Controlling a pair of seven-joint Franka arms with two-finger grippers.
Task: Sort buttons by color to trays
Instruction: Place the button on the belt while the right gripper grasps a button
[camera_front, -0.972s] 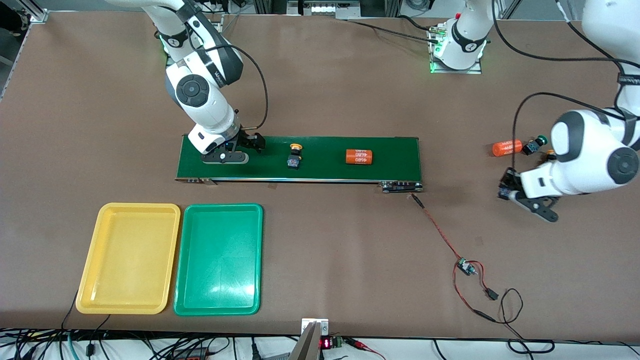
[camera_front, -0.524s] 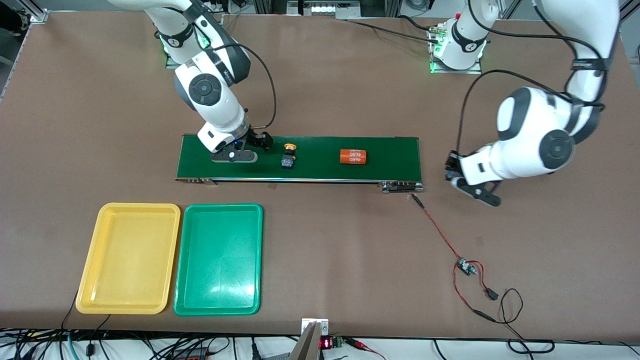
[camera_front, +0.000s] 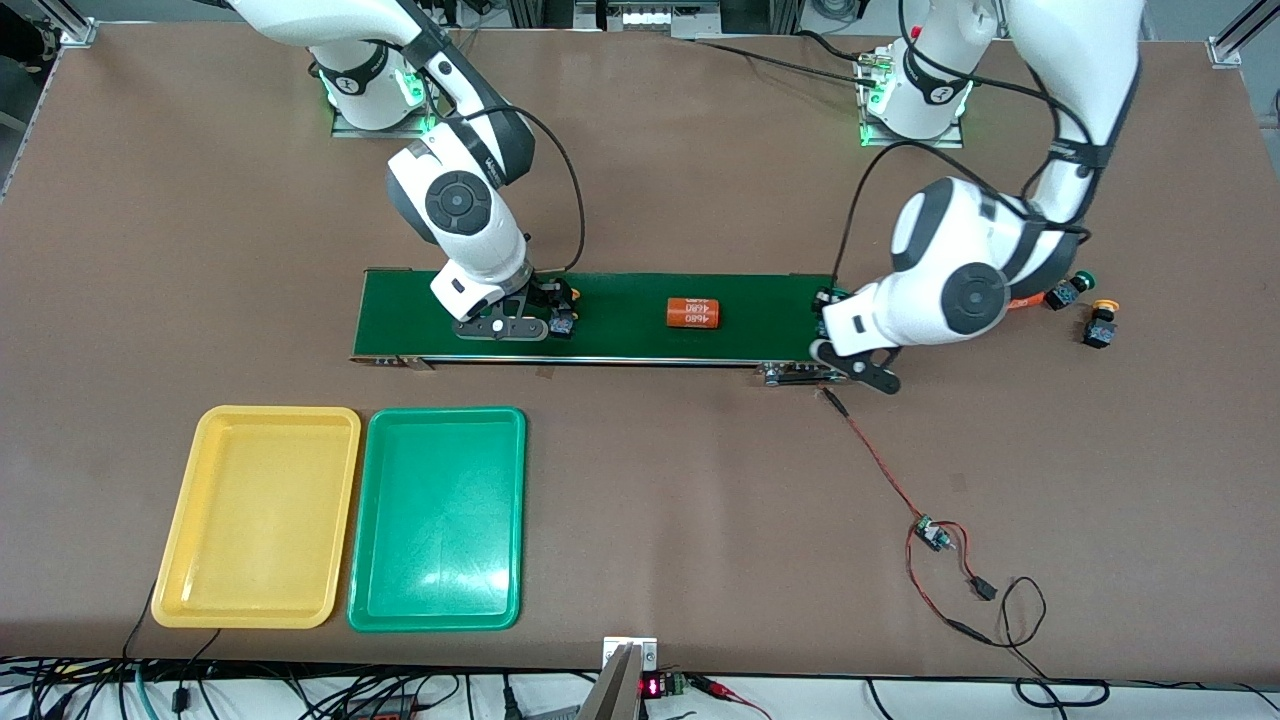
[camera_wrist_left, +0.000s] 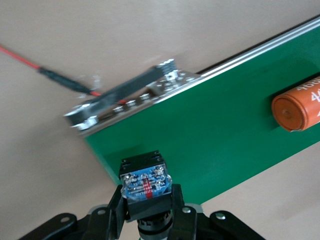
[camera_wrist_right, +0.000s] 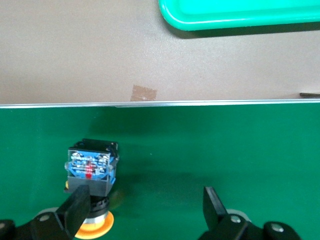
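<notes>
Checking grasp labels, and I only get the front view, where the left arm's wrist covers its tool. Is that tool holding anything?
Observer: Yes. The left wrist view shows the left tool shut on a black-bodied button, over the end of the conveyor belt.
Operator: Which cap colour?
Observer: That view shows only the button's blue contact end. The cap is hidden down between the fingers.
Operator: And the right tool?
Observer: The right wrist view shows the right tool open. The yellow-capped button lies on the belt between its fingers, close beside one of them and not gripped.
</notes>
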